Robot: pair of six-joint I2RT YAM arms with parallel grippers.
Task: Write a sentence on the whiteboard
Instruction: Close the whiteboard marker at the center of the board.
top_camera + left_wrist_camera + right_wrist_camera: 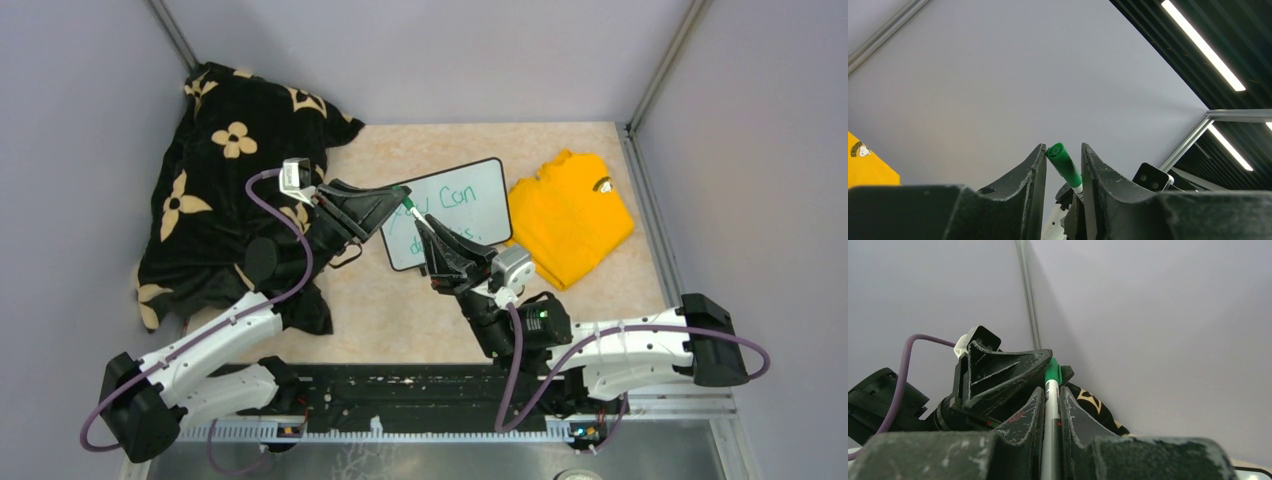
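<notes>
- The step in hand is a cap handover between the arms. It may be coming off for more writing or going back on, I cannot tell which. Either way, the next move calls for a straight pull or push along the barrel.
- The right gripper [1051, 392] is clamped on the white barrel of the marker [1050, 450].
- Just past its tips, the left gripper [1062, 146] stands narrowly parted around the green cap [1064, 164] — whether it pinches, I cannot tell.
- Below and beyond both lies the whiteboard [488, 215], with green words on it.
</notes>
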